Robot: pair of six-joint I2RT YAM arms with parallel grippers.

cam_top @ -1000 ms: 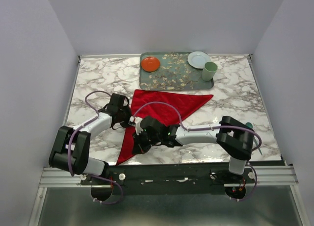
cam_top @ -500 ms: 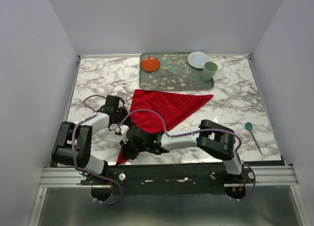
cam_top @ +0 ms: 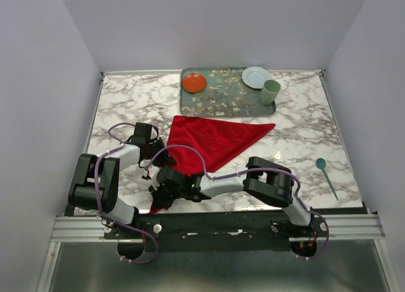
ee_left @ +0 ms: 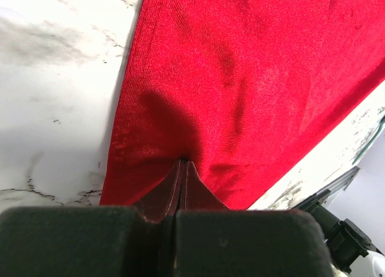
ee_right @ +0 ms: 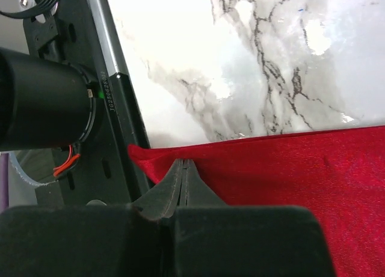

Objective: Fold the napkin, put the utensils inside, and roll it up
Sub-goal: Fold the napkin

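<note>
A: Marble tabletop (cam_top: 126,95) between pale walls, seen from above. Whereabouts of the napkin (cam_top: 218,137)?

B: Mid-table, spread as a flat red triangle. Long edge toward the front right, near corner down by the table's front edge. Only one utensil in sight, a teal spoon (cam_top: 327,175), well apart on the right.

A: On the tray?

B: Orange-red plate (cam_top: 194,83), white plate (cam_top: 255,76), pale green cup (cam_top: 271,91).

A: And the arms?

B: Left gripper (cam_top: 161,156) down at the napkin's left edge. Right gripper (cam_top: 158,200) reached right across to the near corner, close below the left one.

A: From the left wrist?

B: Fingers pressed together with no gap, tips sunk into red cloth just inside its edge. Fabric puckered in toward them, so pinched by the look of it. White marble alongside.

A: From the right wrist?

B: Closed tight as well, tips over the napkin's hem beside the pointed corner. Cannot tell whether any cloth is caught between them. Black front rail (ee_right: 117,133) just past the corner — marble beyond.
</note>
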